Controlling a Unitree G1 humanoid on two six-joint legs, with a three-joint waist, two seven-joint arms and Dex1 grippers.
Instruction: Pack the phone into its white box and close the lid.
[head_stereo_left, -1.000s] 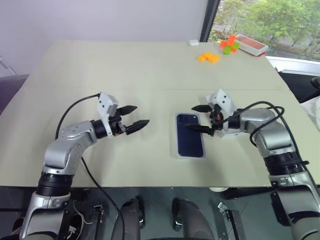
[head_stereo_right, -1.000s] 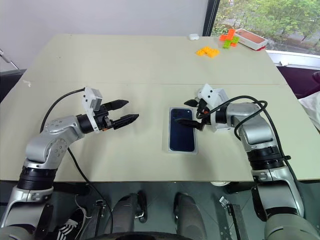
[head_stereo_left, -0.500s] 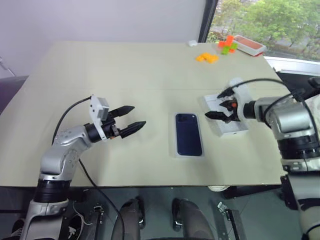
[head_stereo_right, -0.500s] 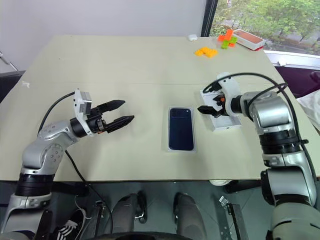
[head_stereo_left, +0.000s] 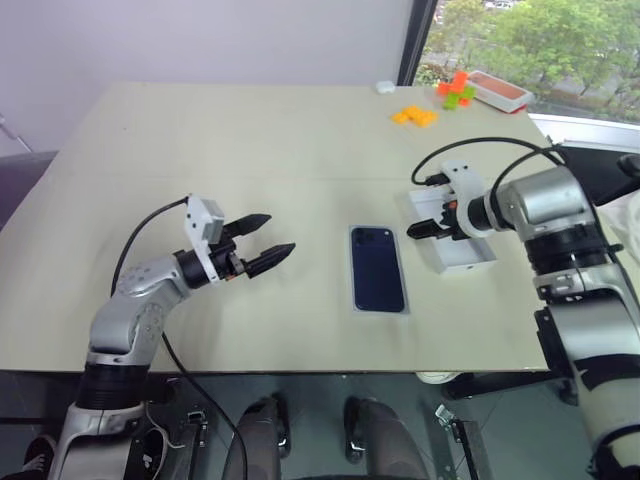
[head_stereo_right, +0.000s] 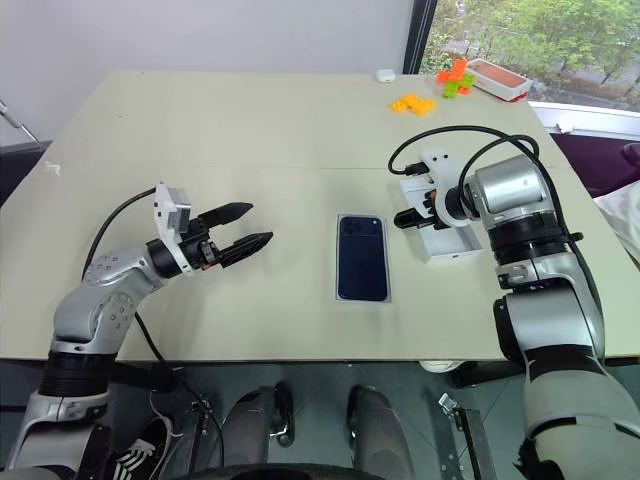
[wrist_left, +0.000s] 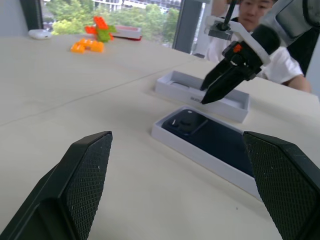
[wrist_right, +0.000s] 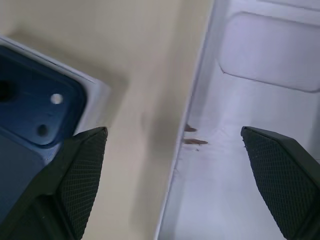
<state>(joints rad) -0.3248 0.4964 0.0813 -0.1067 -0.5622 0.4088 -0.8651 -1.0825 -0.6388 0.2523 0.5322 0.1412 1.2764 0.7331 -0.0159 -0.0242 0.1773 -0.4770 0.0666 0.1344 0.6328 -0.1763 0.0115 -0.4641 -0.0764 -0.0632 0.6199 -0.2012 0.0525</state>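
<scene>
The dark navy phone (head_stereo_left: 378, 268) lies camera side up inside the shallow white box (wrist_left: 172, 137) at the table's middle. Only the box's rim shows around it. To its right the lid (head_stereo_left: 462, 245) lies open side up, all white inside, with a rounded recess showing on its floor (wrist_right: 270, 50). My right gripper (head_stereo_left: 422, 228) is open and tilts down over the lid's wall nearest the phone. One finger (wrist_right: 75, 170) is outside that wall and the other (wrist_right: 285, 170) is over the lid's inside. My left gripper (head_stereo_left: 275, 232) is open and empty, level, left of the phone.
Orange blocks (head_stereo_left: 417, 115), green and orange blocks (head_stereo_left: 458, 92), a red and white tray (head_stereo_left: 497, 90) and a small white object (head_stereo_left: 386, 86) sit at the far right corner. A person in a white shirt (wrist_left: 282, 67) is beyond the table's right edge.
My right gripper has left the spot over the phone's top end, swung right to the lid's near wall and tipped downward. The left gripper has kept its place.
</scene>
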